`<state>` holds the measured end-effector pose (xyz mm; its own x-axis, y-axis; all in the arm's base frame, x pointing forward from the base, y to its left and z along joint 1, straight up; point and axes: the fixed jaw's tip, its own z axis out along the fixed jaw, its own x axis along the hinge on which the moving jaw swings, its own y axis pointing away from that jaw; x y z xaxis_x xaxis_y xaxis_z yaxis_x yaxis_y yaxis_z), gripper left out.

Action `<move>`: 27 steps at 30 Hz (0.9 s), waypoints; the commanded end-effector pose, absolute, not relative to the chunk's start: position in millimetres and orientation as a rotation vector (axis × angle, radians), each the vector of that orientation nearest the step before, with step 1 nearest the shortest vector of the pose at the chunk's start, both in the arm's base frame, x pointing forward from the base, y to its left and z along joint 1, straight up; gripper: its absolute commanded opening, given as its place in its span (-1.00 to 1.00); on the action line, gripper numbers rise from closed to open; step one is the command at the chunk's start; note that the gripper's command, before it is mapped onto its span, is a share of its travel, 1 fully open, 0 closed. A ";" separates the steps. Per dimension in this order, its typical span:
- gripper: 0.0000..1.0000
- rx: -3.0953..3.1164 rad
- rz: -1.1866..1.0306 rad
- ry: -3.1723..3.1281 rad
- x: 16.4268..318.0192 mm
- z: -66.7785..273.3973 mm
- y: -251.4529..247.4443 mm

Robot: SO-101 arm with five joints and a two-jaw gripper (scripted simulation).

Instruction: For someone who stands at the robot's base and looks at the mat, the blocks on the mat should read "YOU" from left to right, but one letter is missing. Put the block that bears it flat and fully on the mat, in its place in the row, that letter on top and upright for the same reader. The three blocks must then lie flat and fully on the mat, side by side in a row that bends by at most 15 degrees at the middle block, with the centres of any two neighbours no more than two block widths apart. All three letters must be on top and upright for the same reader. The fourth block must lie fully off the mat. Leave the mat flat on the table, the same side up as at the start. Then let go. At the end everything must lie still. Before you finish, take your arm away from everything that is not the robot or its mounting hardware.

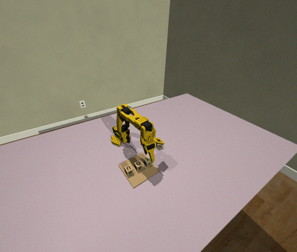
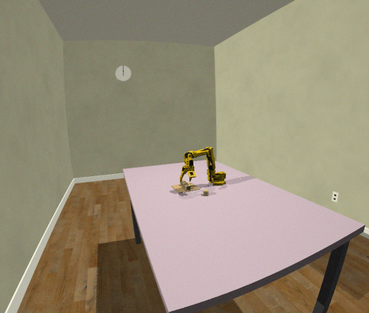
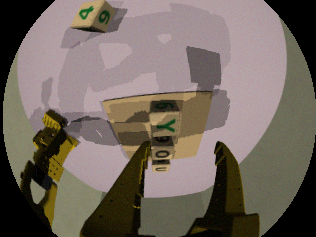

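Observation:
The Y block [image 1: 147, 162] [image 3: 165, 125] rests on the mat [image 1: 135, 182] [image 3: 194, 116] with its green Y on top. The O block [image 1: 138, 165] [image 3: 161, 153] and the U block [image 1: 128, 170] [image 3: 160, 168] stand beside it in a roughly straight row. From the base side the row reads Y, O, U. Small gaps separate the blocks in the top view. The gripper [image 1: 149, 158] [image 2: 185, 181] [image 3: 183, 143] is open and empty, its fingertips just above the Y block's end of the row. The mat looks flat.
The fourth block [image 1: 159, 146] [image 2: 205, 192] [image 3: 93, 17] lies on the table [image 1: 75, 195] [image 2: 238, 232], fully off the mat, on the Y side. The arm's base [image 1: 120, 135] [image 2: 218, 178] stands behind the mat. Shadows of the arm cross the mat and table.

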<state>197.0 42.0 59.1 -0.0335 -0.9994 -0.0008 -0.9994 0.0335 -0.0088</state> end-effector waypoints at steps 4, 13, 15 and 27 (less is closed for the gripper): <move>-0.29 -2.105 -0.106 2.177 204.6 96.4 45.1; -0.29 -2.105 -0.106 2.177 203.9 98.5 45.0; -0.29 -2.105 -0.106 2.177 203.9 98.5 45.0; -0.29 -2.105 -0.106 2.177 203.9 98.5 45.0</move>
